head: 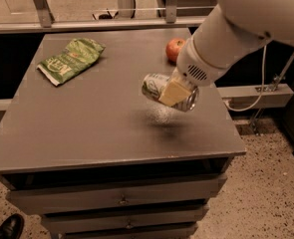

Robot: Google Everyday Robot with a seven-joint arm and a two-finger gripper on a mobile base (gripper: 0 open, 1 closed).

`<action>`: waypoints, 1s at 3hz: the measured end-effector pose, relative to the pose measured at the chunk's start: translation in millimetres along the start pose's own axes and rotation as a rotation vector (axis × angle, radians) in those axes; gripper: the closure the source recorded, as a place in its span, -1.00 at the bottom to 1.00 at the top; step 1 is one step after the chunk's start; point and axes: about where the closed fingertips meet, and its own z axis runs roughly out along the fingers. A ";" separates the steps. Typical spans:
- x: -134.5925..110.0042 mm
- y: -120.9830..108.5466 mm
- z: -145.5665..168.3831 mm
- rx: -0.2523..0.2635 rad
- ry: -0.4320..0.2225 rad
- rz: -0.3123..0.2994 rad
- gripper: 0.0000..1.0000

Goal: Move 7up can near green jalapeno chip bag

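The 7up can (156, 87) is silver-white with green markings. It lies on its side in my gripper (175, 94), lifted clear of the grey table (86, 128), with its shadow on the tabletop below. The gripper is shut on the can; one pale finger (175, 91) crosses its middle. The green jalapeno chip bag (71, 60) lies flat at the table's far left, well apart from the can.
A red apple (174, 49) sits at the table's far right, just behind my arm (226, 39). The table has drawers below its front edge. A metal rail runs behind the table. A black shoe (4, 228) shows on the floor at lower left.
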 end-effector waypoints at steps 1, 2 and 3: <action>-9.8 -3.9 -8.8 0.015 -0.023 -0.013 1.00; -15.2 -4.0 -9.7 0.020 -0.037 -0.024 1.00; -56.1 -13.6 9.2 0.012 -0.105 -0.062 1.00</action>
